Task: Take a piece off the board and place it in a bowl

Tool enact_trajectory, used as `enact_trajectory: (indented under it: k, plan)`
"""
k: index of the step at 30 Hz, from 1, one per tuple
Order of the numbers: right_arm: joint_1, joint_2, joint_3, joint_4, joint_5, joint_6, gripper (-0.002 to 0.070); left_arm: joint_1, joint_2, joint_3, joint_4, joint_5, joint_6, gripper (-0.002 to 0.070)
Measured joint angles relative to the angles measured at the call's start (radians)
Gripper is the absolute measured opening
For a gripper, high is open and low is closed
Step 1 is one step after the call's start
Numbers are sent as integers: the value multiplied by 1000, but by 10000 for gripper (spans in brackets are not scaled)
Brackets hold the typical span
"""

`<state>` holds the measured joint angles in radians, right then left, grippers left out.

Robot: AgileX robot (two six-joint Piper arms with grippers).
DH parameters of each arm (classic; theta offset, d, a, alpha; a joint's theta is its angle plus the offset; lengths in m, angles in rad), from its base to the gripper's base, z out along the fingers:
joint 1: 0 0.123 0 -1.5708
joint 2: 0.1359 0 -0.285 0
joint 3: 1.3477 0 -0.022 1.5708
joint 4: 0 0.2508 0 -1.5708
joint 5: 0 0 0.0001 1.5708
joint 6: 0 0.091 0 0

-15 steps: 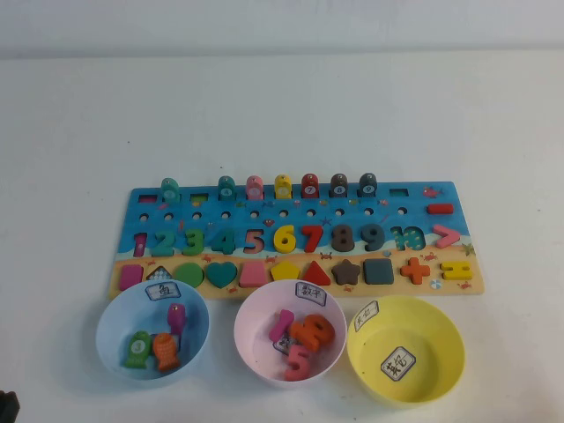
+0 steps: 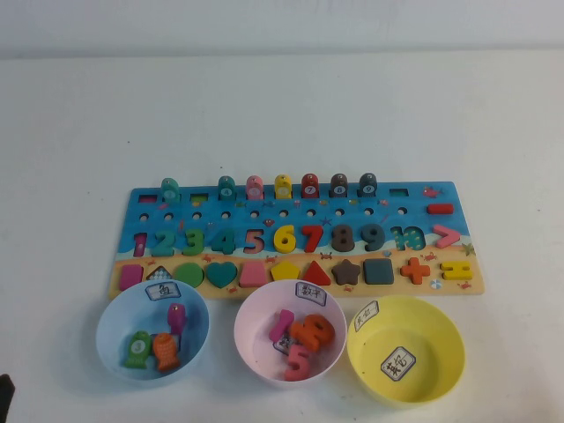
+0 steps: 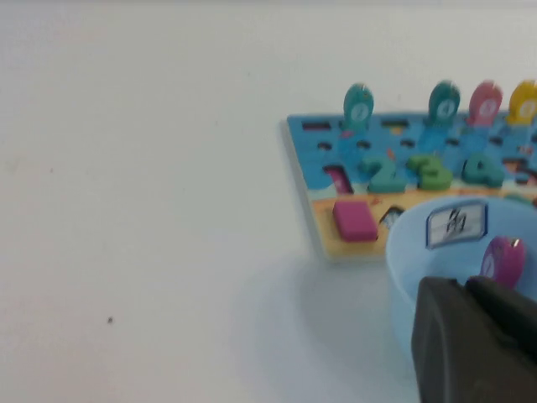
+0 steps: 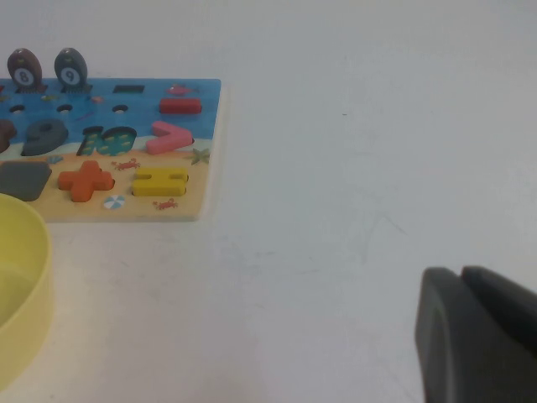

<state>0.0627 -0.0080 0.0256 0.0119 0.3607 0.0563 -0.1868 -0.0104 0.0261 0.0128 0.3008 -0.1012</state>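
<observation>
The piece [image 2: 221, 274] sits in the board [image 2: 264, 198], well ahead of my clenched left gripper [image 3: 470, 336] hanging by the light-blue bowl [image 3: 403, 252]; my right gripper [image 4: 478, 327], clenched, idles beside the yellow bowl [image 2: 441, 335]; both are well clear of the green circle [image 2: 189, 274].

left gripper [image 3: 478, 344] low at near-left table edge, fingers together | right gripper [image 4: 478, 336] low, off to the right, fingers together

A light-blue bowl [image 2: 152, 331] holding fish-shaped pieces [image 2: 165, 350] is set near a pink bowl [image 2: 290, 333], in which orange and pink numerals [image 2: 310, 333] are piled, on the white table [image 2: 282, 115].
</observation>
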Motion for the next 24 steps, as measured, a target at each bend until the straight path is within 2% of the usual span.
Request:
enact_trajectory:
  k: [8, 18, 21, 24]
  plan:
    - [0, 0, 0, 0, 0, 0, -17, 0, 0, 0, -218, -243, -299, -5]
    - [0, 0, 0, 0, 0, 0, -17, 0, 0, 0, -250, -311, -355, -5]
    - [0, 0, 0, 0, 0, 0, -17, 0, 0, -14, -266, -253, -370, -4]
    - [0, 0, 0, 0, 0, 0, -17, 0, 38, -110, -256, -60, -365, -4]
